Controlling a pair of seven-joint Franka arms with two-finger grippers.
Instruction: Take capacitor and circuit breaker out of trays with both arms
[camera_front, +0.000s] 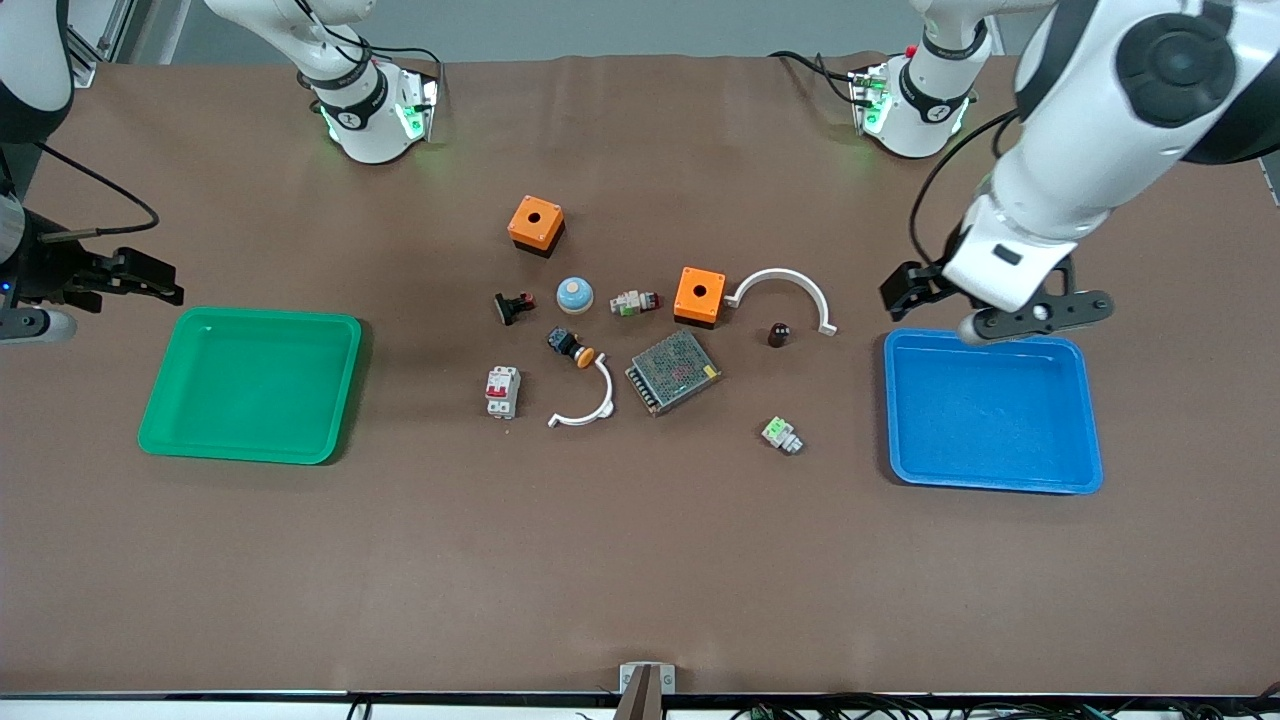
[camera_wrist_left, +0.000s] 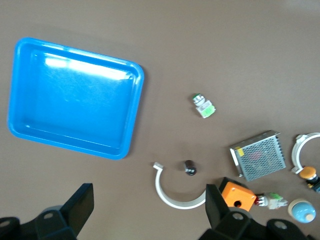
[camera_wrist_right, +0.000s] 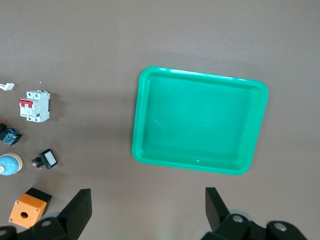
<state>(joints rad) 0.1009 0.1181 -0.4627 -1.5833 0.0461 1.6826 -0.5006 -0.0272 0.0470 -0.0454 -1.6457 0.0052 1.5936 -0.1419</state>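
Observation:
The capacitor (camera_front: 779, 334) is a tiny black cylinder standing on the table inside the curve of a white arc; it also shows in the left wrist view (camera_wrist_left: 190, 167). The breaker (camera_front: 502, 390) is a white-grey block with red levers, lying between the green tray and the middle cluster; it also shows in the right wrist view (camera_wrist_right: 35, 106). My left gripper (camera_front: 1000, 305) (camera_wrist_left: 148, 210) is open and empty in the air over the blue tray's edge toward the robots. My right gripper (camera_front: 150, 280) (camera_wrist_right: 148, 210) is open and empty, over the table beside the green tray.
A green tray (camera_front: 250, 316) lies at the right arm's end and a blue tray (camera_front: 990, 410) at the left arm's end. Between them lie two orange boxes (camera_front: 536, 224) (camera_front: 699, 295), two white arcs (camera_front: 780, 273) (camera_front: 604, 395), a mesh power supply (camera_front: 674, 371), a blue dome (camera_front: 575, 294) and several small buttons.

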